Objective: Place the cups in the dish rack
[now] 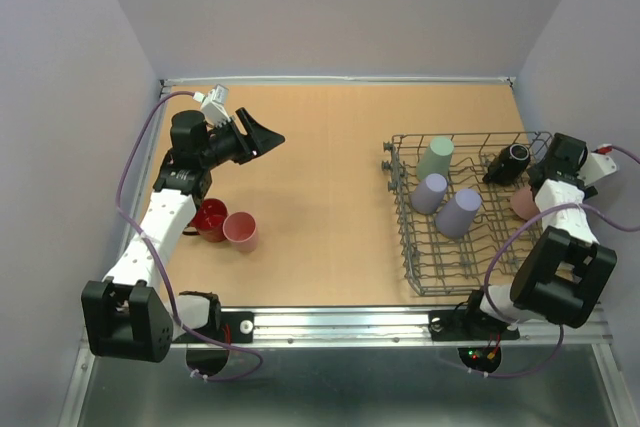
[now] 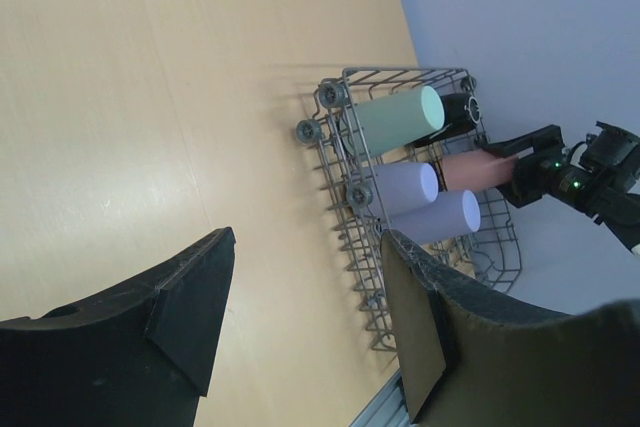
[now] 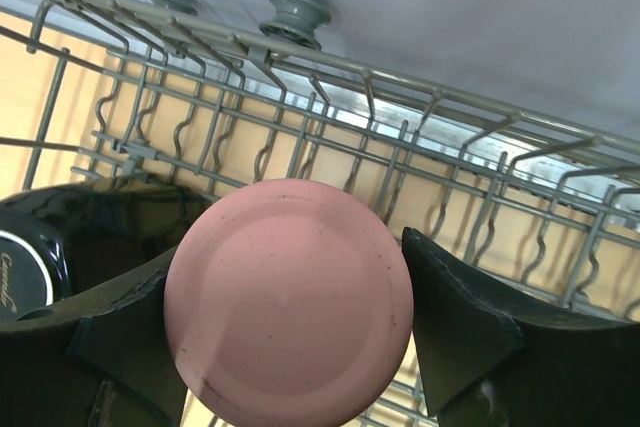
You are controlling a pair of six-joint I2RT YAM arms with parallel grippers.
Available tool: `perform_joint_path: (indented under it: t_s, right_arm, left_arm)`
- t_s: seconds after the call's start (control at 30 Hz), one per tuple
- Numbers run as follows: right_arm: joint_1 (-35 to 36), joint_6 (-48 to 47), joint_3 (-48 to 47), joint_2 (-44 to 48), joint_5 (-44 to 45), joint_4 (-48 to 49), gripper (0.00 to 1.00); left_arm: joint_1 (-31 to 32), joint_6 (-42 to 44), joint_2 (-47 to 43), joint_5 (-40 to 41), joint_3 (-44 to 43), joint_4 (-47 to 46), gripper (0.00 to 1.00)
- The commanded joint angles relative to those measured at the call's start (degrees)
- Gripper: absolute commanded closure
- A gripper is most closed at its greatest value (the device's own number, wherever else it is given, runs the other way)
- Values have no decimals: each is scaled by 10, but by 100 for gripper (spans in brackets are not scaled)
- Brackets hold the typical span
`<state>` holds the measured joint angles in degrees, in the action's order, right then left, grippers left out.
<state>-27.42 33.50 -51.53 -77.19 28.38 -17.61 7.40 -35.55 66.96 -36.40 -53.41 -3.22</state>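
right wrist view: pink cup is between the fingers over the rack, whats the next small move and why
Probably lower the pink cup a little onto the dish rack tines beside the dark mug: the right gripper holds it, with rack wires close behind.

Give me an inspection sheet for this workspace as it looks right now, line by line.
Surface: tan wooden table.
Job's things: dish rack on the right holds a sage-green cup, two lavender cups and a dark mug; red mug and pink cup stand on the table at left.
Clutter: nothing seen.
Grippers: left gripper open, empty; right gripper shut on second pink cup at the rack's right side.
Cables: purple cables along both arms.
Surroundings: plain pale walls; metal rail at near edge.
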Motion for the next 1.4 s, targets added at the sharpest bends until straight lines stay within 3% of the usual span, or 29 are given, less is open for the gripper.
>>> perform_joint_path:
  t_s: [0.0, 0.53, 0.73, 0.83, 0.87, 0.9, 1.1, 1.17, 1.2, 1.37]
  right_arm:
    - [-5, 13, 6, -12, 5, 58, 100]
    - [-5, 43, 6, -65, -11, 97, 100]
    - [-5, 12, 2, -57, -28, 96, 98]
    - [-5, -4, 4, -48, -37, 96, 81]
    - [-5, -7, 5, -43, -42, 96, 62]
    - [-5, -11, 5, -43, -44, 96, 54]
    - [-5, -24, 8, -37, -57, 93, 18]
    - [-5, -21, 10, -31, -61, 90, 11]
    - [-6, -21, 11, -31, -66, 89, 2]
    - [-5, -19, 17, -11, -72, 87, 0]
  left_arm:
    - [-2, 10, 2, -7, -9, -30, 30]
    - [-2, 4, 14, -10, 4, -49, 30]
    - [-2, 4, 20, -11, -5, -49, 30]
    - [-2, 4, 23, -11, -7, -50, 30]
    - [-2, 4, 25, -12, -8, -50, 30]
    - [-2, 3, 25, -11, -8, -50, 30]
    - [-2, 1, 20, -14, -7, -51, 30]
    - [-2, 1, 18, -14, -6, -51, 30]
    - [-2, 1, 17, -15, -6, -51, 30]
    - [-2, 0, 12, -16, -4, -50, 30]
